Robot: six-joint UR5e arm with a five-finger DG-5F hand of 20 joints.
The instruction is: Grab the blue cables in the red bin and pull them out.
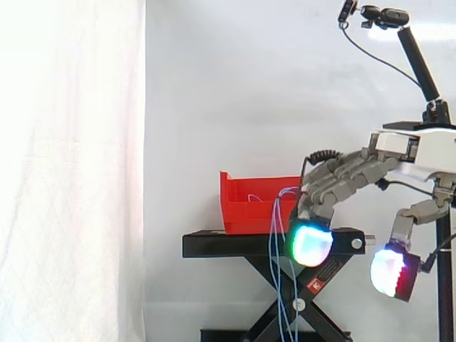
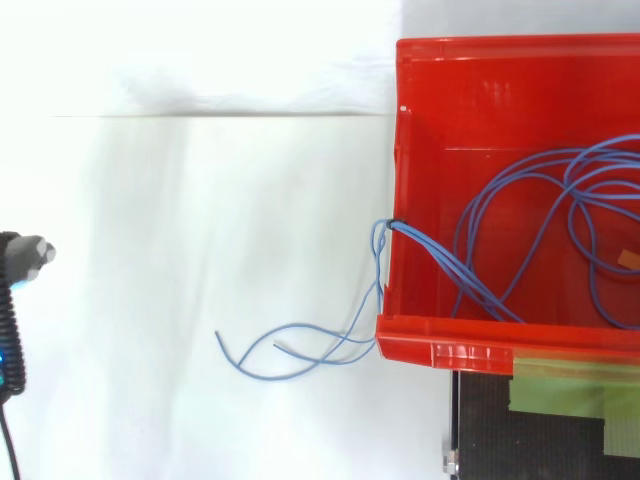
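Trailing over the red bin's wall, blue cables; hand nearby, thumb and fingers apart, empty.

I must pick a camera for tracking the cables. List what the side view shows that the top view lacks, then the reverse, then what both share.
Side view: the robot hand to the right of the red plastic bin, the crossed legs of the black stand beneath it, and the thin blue cables hanging past the stand's top. Top view: the bin's inside, where cable loops lie on its floor, a small orange piece at the picture's right edge, and the loose cable ends outside the bin. Both: the red bin and the cables draped over one wall.
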